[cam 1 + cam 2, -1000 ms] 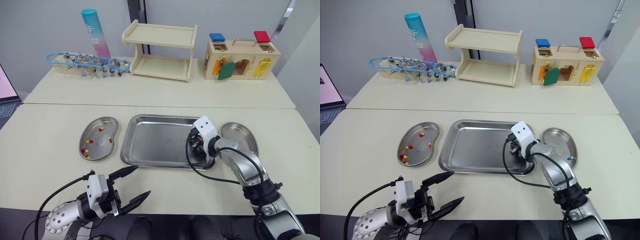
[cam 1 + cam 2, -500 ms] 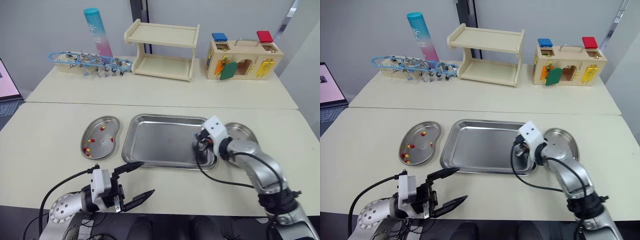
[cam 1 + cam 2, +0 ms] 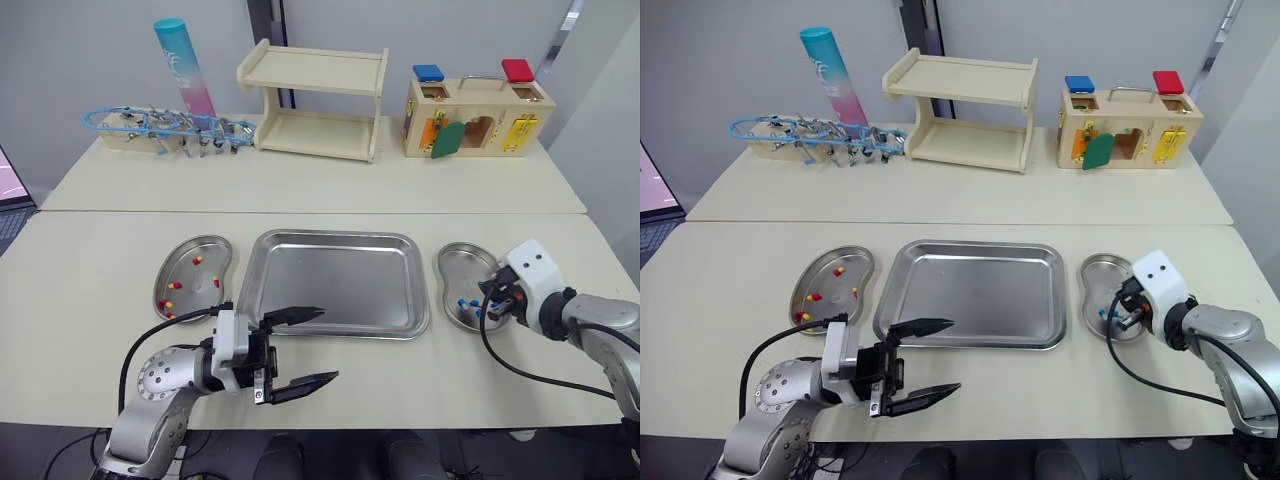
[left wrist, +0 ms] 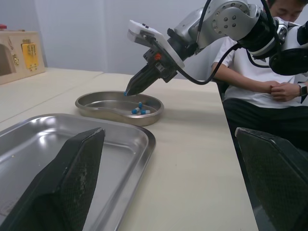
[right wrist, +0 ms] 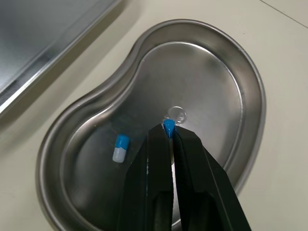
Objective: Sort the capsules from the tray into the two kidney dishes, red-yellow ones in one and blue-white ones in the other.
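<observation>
Right gripper has left the near right corner of the flat rectangular steel tray, where it stood a second ago, and now hangs over the steel kidney dish on the right.

Obs.:
- Right gripper is pinched tight on a blue-and-white capsule. Only the blue end peeps out between the tips, so the white half is assumed.
- Tips are low above the middle of the dish floor, not touching it.
- Other blue-white capsules already lie in this dish, one just beside the tips.
- Left gripper is spread wide and holds nothing, hovering at the tray's near edge.
- Left steel kidney dish holds the red-yellow capsules.
- Tray looks bare, so this is probably the last capsule.

Step in hand (judgement): release into the right dish.
- Stay low and central.
- Part the fingers only a little, so the capsule drops rather than flicks toward the rim.
- Lift straight up before swinging away, clear of the capsules already there and of the dish wall. A nudge could slide the dish on the cream surface.

Writing: none legible. The tall teal-and-pink tube at the back carries pale marks too small to read.
</observation>
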`<control>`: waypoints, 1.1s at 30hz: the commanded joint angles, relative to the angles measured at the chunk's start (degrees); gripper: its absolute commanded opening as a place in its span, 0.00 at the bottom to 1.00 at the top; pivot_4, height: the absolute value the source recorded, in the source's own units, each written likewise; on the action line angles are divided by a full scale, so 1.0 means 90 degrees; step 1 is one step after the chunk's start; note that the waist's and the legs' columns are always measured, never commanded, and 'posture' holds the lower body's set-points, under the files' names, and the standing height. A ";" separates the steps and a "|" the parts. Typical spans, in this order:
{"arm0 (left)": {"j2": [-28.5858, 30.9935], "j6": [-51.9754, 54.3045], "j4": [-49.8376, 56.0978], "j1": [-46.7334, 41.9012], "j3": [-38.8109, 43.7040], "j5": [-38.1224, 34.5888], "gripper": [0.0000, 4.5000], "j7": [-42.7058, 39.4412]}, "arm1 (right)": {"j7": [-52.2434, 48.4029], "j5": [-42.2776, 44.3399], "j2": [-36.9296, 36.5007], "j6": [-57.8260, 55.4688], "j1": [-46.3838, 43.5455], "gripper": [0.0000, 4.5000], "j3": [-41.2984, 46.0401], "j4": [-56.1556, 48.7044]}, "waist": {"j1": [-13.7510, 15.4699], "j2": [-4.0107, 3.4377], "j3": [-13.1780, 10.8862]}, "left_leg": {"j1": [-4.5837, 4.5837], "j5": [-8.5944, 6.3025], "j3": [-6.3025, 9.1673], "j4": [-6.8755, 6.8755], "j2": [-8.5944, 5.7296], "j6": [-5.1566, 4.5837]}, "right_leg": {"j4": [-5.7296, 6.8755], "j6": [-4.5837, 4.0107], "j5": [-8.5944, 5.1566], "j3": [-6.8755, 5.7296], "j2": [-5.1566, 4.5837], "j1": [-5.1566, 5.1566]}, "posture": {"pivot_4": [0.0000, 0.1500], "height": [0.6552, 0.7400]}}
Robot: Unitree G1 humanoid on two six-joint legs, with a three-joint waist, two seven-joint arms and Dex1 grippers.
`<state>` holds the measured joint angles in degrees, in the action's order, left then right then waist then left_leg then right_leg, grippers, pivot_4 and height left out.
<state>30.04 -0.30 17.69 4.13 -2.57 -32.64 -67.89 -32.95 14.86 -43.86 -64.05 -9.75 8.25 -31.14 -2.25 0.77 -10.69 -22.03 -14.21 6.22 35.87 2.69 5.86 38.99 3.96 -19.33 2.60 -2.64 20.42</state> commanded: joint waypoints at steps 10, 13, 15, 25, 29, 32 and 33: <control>-0.0001 0.0105 0.0234 0.0077 0.0028 -0.0037 1.00 0.0216 | -0.0046 0.0128 -0.0141 0.0415 0.0056 0.63 0.0259 0.0243 | 0.0043 0.0000 0.0000 | 0.0000 0.0000 0.0000 0.0000 0.0000 0.0000 | -0.0001 0.0000 0.0000 -0.0001 0.0000 0.0000 | 1.00 1.00; 0.0021 0.0104 0.0227 0.0070 0.0046 -0.0045 1.00 0.0226 | -0.0159 0.0175 -0.0229 0.0557 0.0055 0.83 0.0313 0.0364 | 0.0044 0.0000 0.0000 | 0.0000 0.0000 -0.0001 0.0000 0.0000 0.0000 | -0.0001 0.0000 0.0000 -0.0001 0.0000 0.0000 | 1.00 1.00; 0.0032 0.0107 0.0216 0.0048 0.0063 -0.0048 1.00 0.0238 | -0.0236 0.0212 -0.0296 0.0654 0.0065 0.83 0.0371 0.0443 | 0.0045 0.0000 0.0000 | 0.0000 0.0000 -0.0001 0.0000 0.0000 0.0000 | -0.0001 0.0000 0.0000 -0.0001 0.0000 0.0000 | 1.00 1.00; 0.0066 0.0238 0.0238 -0.0115 0.0098 -0.0062 1.00 0.0327 | -0.0468 0.0299 -0.0568 0.1186 0.0257 0.83 0.0524 0.0506 | 0.0044 0.0001 -0.0001 | 0.0001 0.0000 -0.0002 0.0001 0.0000 0.0000 | -0.0001 0.0000 0.0000 -0.0001 0.0000 -0.0001 | 1.00 1.00; 0.0085 0.0317 0.0296 -0.0127 0.0116 -0.0049 1.00 0.0384 | -0.0576 0.0320 -0.0639 0.1337 0.0283 0.83 0.0532 0.0511 | 0.0047 0.0001 -0.0001 | 0.0001 0.0000 -0.0001 0.0001 0.0000 0.0000 | -0.0001 0.0000 0.0000 -0.0001 0.0000 -0.0001 | 1.00 1.00; 0.0150 0.0444 0.0379 -0.0116 0.0157 -0.0024 1.00 0.0514 | -0.0817 0.0321 -0.0790 0.1598 0.0389 0.83 0.0542 0.0490 | 0.0049 0.0002 -0.0001 | 0.0001 0.0000 -0.0001 0.0001 0.0000 0.0000 | -0.0001 0.0000 0.0000 -0.0001 0.0000 -0.0002 | 1.00 1.00; 0.0180 0.0508 0.0415 -0.0109 0.0185 -0.0020 1.00 0.0569 | -0.0927 0.0287 -0.0869 0.1779 0.0449 0.83 0.0560 0.0502 | 0.0050 0.0002 -0.0001 | 0.0000 0.0000 -0.0001 0.0001 0.0000 0.0000 | -0.0001 0.0001 0.0000 -0.0001 0.0000 -0.0002 | 1.00 1.00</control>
<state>30.92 3.63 18.77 3.33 -1.99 -32.59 -63.67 -39.63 17.10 -49.93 -51.04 -6.25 11.20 -25.45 -1.80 0.79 -10.70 -22.03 -14.20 6.22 35.88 2.69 5.87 38.98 3.97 -19.33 2.59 -2.64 20.40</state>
